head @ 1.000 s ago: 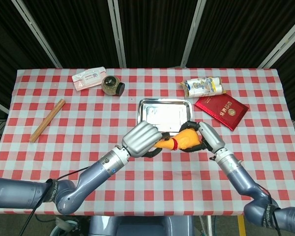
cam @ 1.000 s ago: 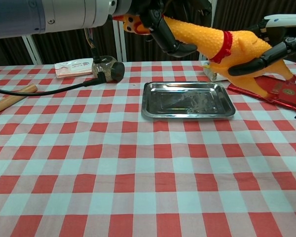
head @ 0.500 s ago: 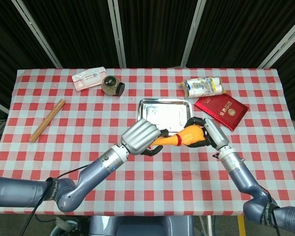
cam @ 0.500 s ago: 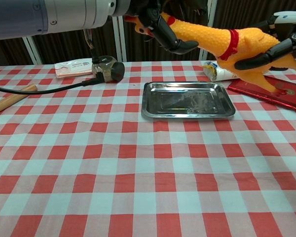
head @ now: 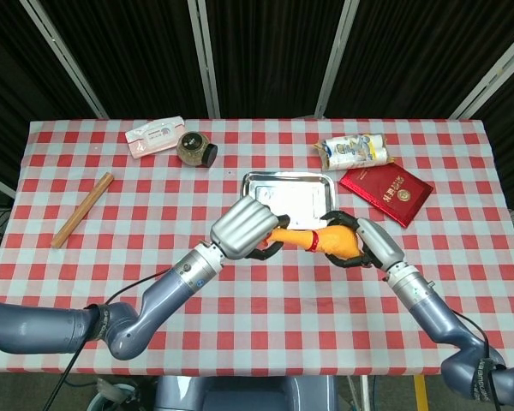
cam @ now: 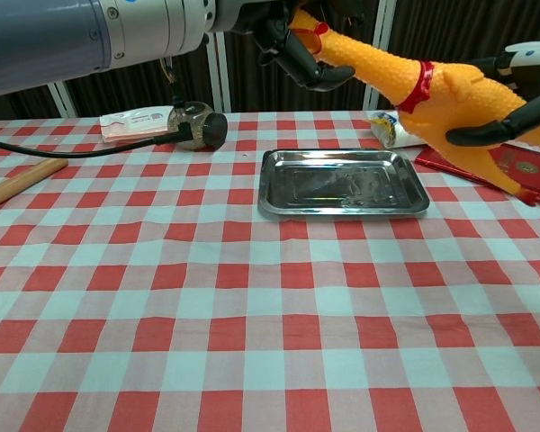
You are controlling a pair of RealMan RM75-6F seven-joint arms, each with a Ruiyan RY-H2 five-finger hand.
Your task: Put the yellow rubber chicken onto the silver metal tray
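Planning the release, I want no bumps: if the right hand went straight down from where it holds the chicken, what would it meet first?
Likely bare tablecloth just right of the silver metal tray. In the chest view the right hand holds the yellow rubber chicken's body beyond the tray's right edge, near the red booklet; depth is unclear.

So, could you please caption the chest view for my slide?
Both hands, left and right, hold the yellow rubber chicken above the silver metal tray.

Both hands met above the table's middle, each closed on one shared object.

The left hand [head: 242, 229] reached in from the lower left, fingers curled around one end; the right hand [head: 366, 242] came from the lower right, fingers [cam: 502, 131] wrapped around the other.
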